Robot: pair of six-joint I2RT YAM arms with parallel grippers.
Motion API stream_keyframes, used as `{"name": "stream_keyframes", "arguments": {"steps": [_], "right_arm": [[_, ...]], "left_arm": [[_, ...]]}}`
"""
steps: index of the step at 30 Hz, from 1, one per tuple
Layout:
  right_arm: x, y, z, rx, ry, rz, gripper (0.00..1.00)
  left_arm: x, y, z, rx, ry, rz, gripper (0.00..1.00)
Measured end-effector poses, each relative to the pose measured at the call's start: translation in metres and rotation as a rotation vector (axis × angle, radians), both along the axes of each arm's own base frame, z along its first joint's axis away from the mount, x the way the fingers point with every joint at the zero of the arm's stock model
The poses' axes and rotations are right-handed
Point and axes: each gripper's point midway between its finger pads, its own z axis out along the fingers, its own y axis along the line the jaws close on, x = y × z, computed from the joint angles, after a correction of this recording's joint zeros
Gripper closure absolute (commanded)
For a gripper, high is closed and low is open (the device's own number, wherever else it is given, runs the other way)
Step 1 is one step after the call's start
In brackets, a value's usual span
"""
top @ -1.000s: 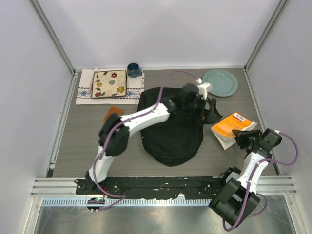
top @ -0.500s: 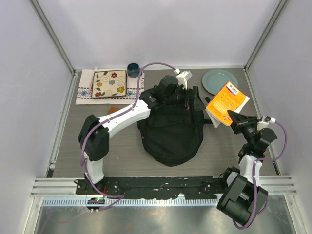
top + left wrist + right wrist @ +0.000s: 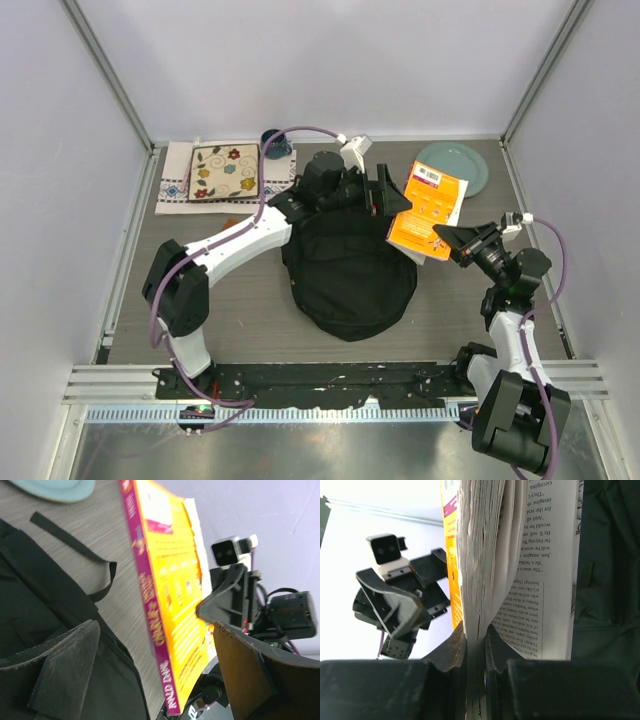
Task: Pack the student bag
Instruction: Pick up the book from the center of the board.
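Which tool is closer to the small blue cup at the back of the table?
Left. The left tool, open, is over the student bag's far end, right of the cup. The right tool, holding the orange book, is farther right, past the bag.

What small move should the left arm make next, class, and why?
Probably ease the left gripper forward and close it on the book's spine edge. The right gripper pinches the book by its pages, holding it up beside the student bag, and the wrist view shows the spine lining up between the left arm's wide-open jaws.
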Motion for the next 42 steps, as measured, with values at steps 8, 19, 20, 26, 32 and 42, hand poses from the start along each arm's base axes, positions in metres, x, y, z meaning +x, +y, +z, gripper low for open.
{"name": "stream_keyframes", "arguments": {"steps": [8,19,20,26,32,42], "right_arm": [[-0.008,0.031,-0.005,-0.018,0.005,0.145,0.99],[-0.014,0.041,0.004,-0.061,-0.056,0.219,0.96],[-0.015,0.041,0.003,-0.064,-0.058,0.224,0.84],[-0.004,0.036,-0.012,-0.135,-0.006,0.176,0.13],[0.013,-0.003,-0.024,-0.360,0.132,-0.104,0.12],[-0.009,0.007,-0.032,-0.298,0.166,-0.089,0.12]], "left_arm": [[0.000,0.003,0.028,-0.098,-0.037,-0.062,0.03],[-0.003,0.000,0.024,-0.139,0.015,-0.137,0.82],[-0.002,0.001,0.023,-0.141,0.016,-0.139,1.00],[0.004,0.007,0.012,-0.143,0.051,-0.122,1.00],[0.020,0.046,-0.030,-0.072,0.126,-0.002,1.00],[0.040,0.111,0.032,-0.141,-0.002,0.233,1.00]]}}
